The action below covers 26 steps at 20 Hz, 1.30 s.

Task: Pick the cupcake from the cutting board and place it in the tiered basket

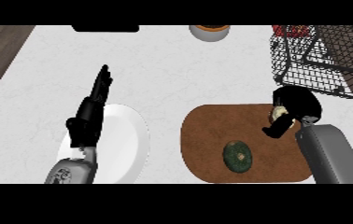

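A brown cutting board (214, 139) lies at the lower middle-right of the counter. At its upper right corner my right hand (298, 105) curls round a pale cupcake (278, 112), of which only a small cream part shows between the fingers and thumb. A black wire tiered basket (310, 59) stands at the upper right, just beyond that hand, with something red (291, 30) in its far side. My left hand (93, 104) rests open, fingers straight and pointing away, over the left rim of a white plate (127, 143).
A dark green round object (238, 157) lies on the board's lower middle. A grey bowl with an orange inside (209, 31) sits at the far edge. A black object (105, 28) lies at the far left edge. Dark wood (10, 43) borders the counter's left.
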Each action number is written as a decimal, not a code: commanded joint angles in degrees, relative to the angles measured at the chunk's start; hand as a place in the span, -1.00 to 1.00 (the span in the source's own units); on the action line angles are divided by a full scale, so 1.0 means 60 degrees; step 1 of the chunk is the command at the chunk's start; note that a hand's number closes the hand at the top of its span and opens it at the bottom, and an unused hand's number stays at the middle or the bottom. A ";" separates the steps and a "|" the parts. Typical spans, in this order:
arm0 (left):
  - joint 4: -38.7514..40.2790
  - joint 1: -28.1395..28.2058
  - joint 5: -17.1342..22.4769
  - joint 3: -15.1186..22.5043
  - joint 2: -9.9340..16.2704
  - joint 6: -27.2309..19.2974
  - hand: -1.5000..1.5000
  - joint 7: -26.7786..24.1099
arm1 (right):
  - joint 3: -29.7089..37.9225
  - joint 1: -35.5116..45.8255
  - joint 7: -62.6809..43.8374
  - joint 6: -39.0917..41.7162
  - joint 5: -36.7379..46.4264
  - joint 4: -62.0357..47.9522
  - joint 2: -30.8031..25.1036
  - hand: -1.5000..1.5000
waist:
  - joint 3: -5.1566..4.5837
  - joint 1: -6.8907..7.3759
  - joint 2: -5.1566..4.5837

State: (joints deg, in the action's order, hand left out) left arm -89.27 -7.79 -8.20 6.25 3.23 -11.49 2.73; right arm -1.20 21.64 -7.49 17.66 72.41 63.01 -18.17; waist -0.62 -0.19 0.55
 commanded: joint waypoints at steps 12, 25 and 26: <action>0.0076 0.0022 0.0047 -0.0172 -0.0036 0.0038 0.00 -0.0028 | 0.0985 0.1675 -0.4887 0.2554 0.0642 0.4916 0.0365 1.00 | 0.0095 -0.0090 -0.0040; -0.0050 0.0042 0.0166 -0.0343 0.0250 0.0465 0.00 -0.0098 | 0.3322 0.5324 -0.6076 0.4537 -0.0711 0.5052 0.0086 1.00 | 0.0098 0.0164 -0.0102; -0.0534 0.0283 0.0009 -0.0123 0.0073 0.0253 0.00 0.0239 | 0.3930 0.4845 -0.5787 0.4874 -0.1266 0.5908 -0.0082 1.00 | 0.0105 0.0066 -0.0056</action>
State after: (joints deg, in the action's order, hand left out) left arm -90.37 -8.04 -7.93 4.81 3.73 -10.15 3.61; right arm 16.33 47.98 -41.51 46.32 68.89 97.92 -18.92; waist -0.04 0.13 0.16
